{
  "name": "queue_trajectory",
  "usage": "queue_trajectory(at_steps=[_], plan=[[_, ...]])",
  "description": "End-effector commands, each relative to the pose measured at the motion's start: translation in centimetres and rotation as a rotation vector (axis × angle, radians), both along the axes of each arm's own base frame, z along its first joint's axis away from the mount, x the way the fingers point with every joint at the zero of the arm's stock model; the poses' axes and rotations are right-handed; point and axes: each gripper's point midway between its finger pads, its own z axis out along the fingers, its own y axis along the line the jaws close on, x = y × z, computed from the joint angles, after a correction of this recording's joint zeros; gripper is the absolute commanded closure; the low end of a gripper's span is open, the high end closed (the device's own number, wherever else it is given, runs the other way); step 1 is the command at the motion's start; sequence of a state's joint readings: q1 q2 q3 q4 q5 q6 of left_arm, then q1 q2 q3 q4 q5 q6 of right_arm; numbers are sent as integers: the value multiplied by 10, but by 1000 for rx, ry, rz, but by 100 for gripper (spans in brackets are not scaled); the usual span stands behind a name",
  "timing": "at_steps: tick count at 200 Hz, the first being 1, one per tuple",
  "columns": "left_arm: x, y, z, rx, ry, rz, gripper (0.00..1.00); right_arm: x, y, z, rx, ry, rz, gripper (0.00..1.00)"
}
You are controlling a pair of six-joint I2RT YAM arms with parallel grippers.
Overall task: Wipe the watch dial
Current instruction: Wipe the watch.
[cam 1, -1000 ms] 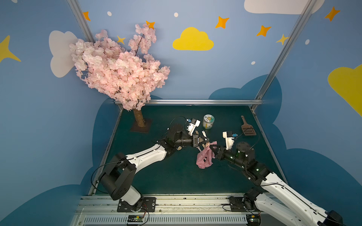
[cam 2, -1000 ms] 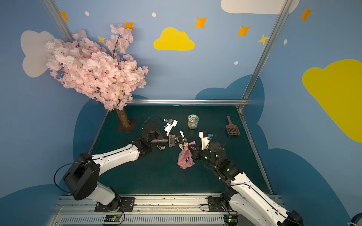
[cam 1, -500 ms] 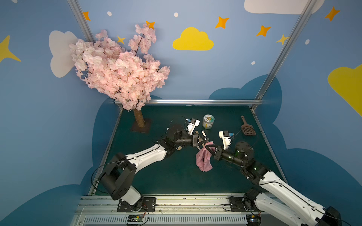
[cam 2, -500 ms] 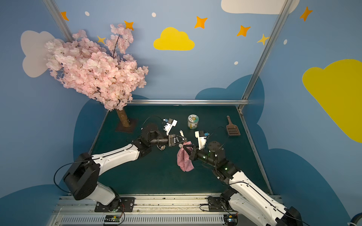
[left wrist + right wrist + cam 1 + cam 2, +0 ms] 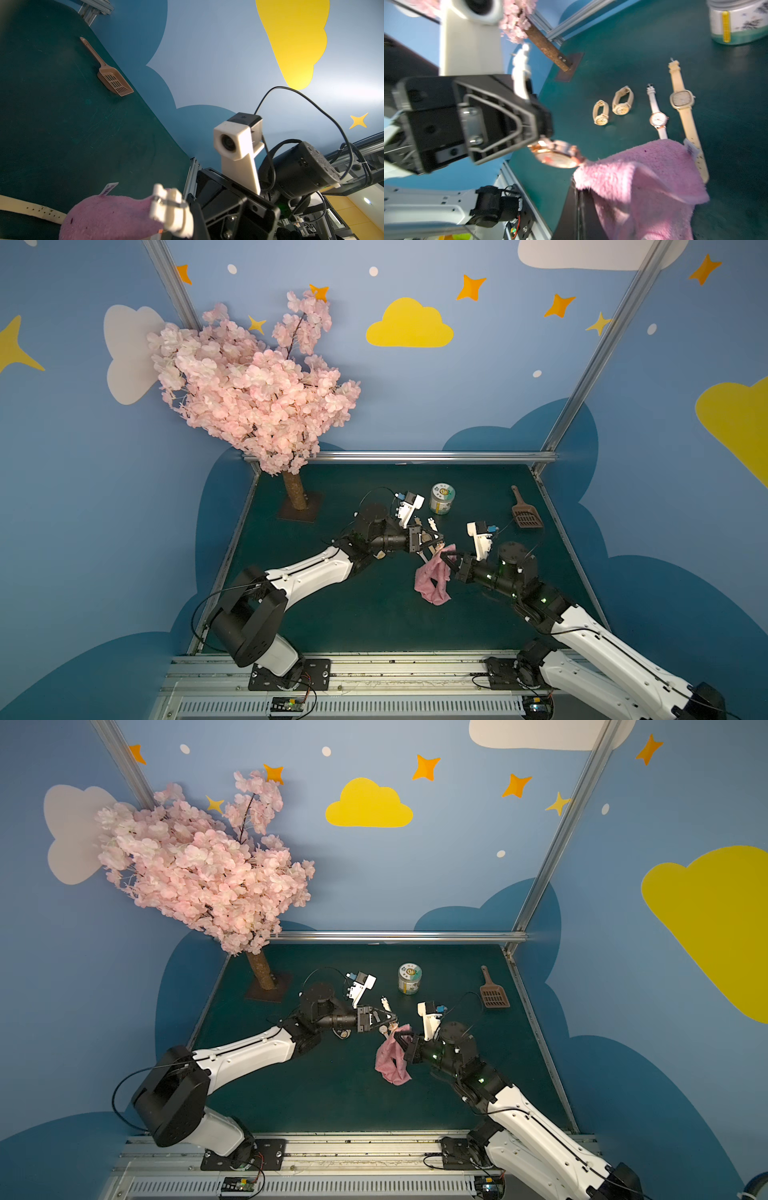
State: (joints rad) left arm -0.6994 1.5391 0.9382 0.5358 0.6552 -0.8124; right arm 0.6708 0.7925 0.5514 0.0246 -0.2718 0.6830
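Watch (image 5: 556, 155) within left claw (image 5: 392, 1020), against cloth (image 5: 643, 176).

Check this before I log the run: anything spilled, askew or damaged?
Nothing is spilled or tipped; the jar stands upright. One oddity: the pink cloth against the held watch carries small dark specks.

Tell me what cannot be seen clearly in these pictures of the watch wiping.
- Watch dial: blurred, nearly edge-on in the right wrist view.
- Same watch in both top views: too small, behind the left gripper.
- Right gripper tips: hidden under the pink cloth, right wrist view.
- Jar: cut off by the picture edge, right wrist view.
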Motion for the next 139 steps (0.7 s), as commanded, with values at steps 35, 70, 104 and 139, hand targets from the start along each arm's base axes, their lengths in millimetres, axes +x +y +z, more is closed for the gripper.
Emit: queue_trajectory(at_steps=[35,70,104,139], plan=[[-6,2,6,-16,-15,-15,97,13,-7,16,30,-61,-83,100],[-6,3,10,-22,-22,-13,97,19,-10,-18,-50,50,-123,100],[-6,3,10,-22,-25,-12,97,16,-3,-25,-45,73,-87,100],[-5,3,8,-17,-21,-8,97,-1,14,20,86,-83,63,100]])
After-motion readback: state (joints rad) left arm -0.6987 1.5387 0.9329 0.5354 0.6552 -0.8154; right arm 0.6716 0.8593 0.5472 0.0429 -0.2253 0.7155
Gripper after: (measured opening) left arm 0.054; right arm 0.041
